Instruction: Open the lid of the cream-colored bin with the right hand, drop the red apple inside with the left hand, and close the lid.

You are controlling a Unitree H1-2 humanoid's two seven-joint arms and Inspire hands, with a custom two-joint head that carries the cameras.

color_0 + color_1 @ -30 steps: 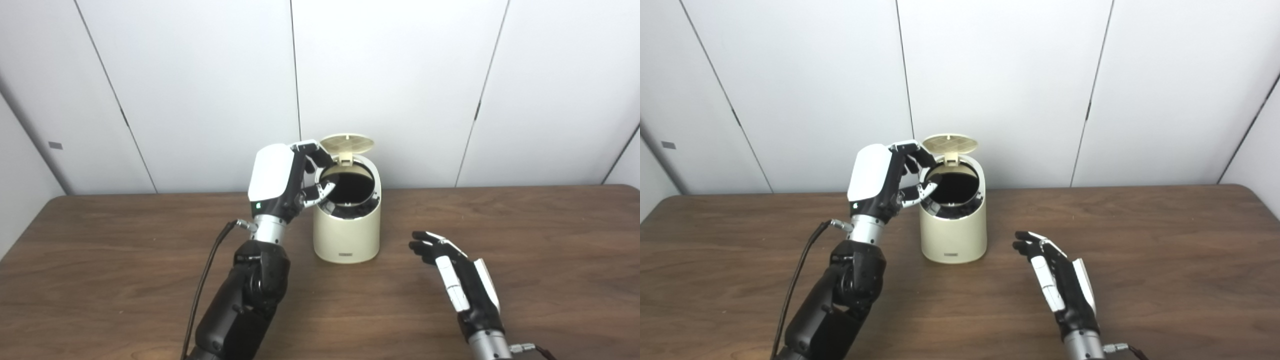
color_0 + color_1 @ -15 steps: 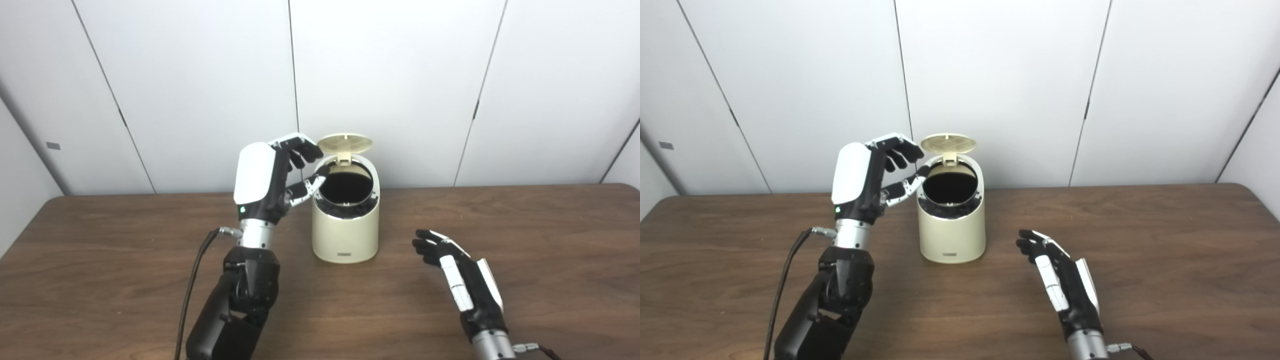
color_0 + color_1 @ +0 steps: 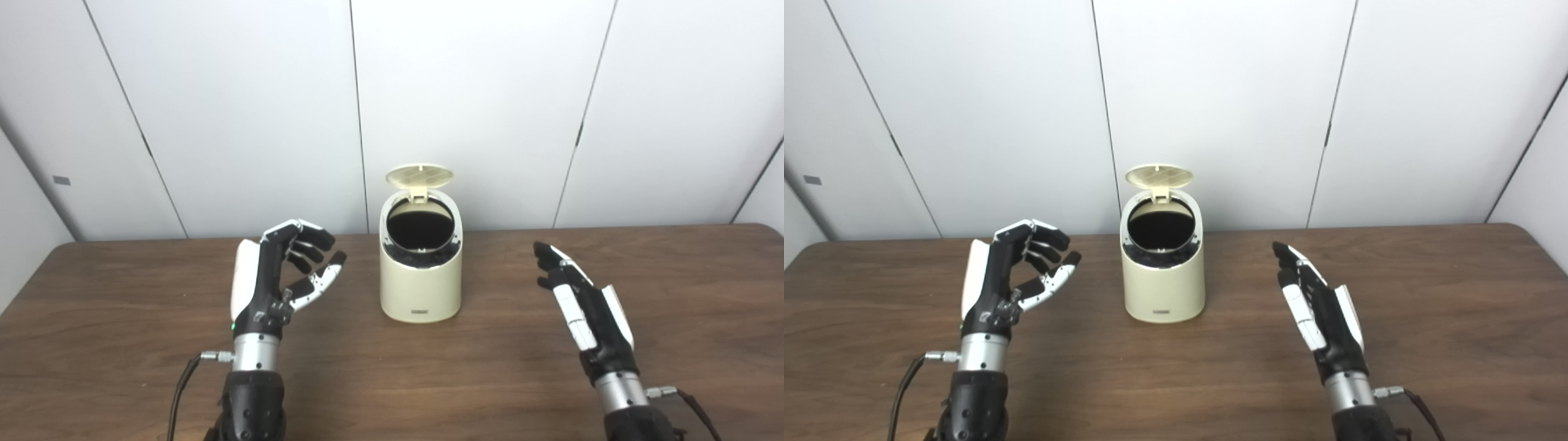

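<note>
Standing lid-up (image 3: pixel 420 176) mid-table, the cream-colored bin (image 3: pixel 420 288) hides any apple in its dark mouth, and the empty, spread-fingered left hand (image 3: pixel 272 283) and right hand (image 3: pixel 582 303) could tip it if the closing push lands sideways.

Left robot hand (image 3: pixel 278 278) withdrawn from bin (image 3: pixel 420 288)

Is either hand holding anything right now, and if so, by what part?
Nothing is held. The left hand and right hand are both open and empty, apart from the cream-colored bin, whose lid stands open.
</note>
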